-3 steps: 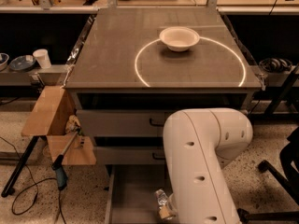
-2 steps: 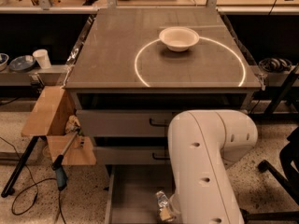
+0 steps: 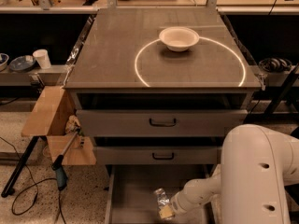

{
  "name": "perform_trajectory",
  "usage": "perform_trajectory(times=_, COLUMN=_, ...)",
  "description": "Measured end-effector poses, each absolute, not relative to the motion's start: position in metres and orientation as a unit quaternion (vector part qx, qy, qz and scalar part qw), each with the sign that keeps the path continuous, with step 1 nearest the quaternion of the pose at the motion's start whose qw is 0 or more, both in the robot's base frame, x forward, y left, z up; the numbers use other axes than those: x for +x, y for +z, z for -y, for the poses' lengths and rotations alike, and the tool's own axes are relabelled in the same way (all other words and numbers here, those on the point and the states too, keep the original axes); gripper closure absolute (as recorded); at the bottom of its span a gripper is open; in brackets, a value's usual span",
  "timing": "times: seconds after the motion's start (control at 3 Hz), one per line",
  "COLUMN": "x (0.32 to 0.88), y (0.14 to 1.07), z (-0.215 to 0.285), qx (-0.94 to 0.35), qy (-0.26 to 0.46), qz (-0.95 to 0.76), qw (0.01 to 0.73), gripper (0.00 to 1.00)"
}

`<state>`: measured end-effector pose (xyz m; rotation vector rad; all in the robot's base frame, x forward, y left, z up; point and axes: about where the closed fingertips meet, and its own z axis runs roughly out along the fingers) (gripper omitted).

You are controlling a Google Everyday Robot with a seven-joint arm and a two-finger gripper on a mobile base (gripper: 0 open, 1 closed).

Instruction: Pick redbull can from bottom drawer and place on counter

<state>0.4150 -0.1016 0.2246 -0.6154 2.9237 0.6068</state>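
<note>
The gripper point(image 3: 166, 212) reaches low into the bottom drawer point(image 3: 131, 190), right at the redbull can point(image 3: 161, 198), which sits inside near the pulled-out end; whether the can is grasped, I cannot tell; be sure of the hold, then lift straight, clearing the closed drawers point(image 3: 162, 122); aim for the counter point(image 3: 112, 55), beside the white bowl point(image 3: 179, 38).

lt: dim, warm | brt ring point(image 3: 136, 69) on counter point(image 3: 112, 43) | gripper point(image 3: 167, 212) in shadowed bottom drawer point(image 3: 134, 196)
</note>
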Motion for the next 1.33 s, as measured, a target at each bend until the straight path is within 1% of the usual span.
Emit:
perform_trajectory(times=0.33, x=0.418, y=0.225, z=0.100, qx=-0.206, qy=0.203, qz=-0.956, qw=0.047, gripper=1.00)
perform_trajectory(times=1.33, x=0.470, y=0.250, z=0.097, qx=-0.242, qy=0.209, qz=-0.942, qw=0.099, gripper=1.00)
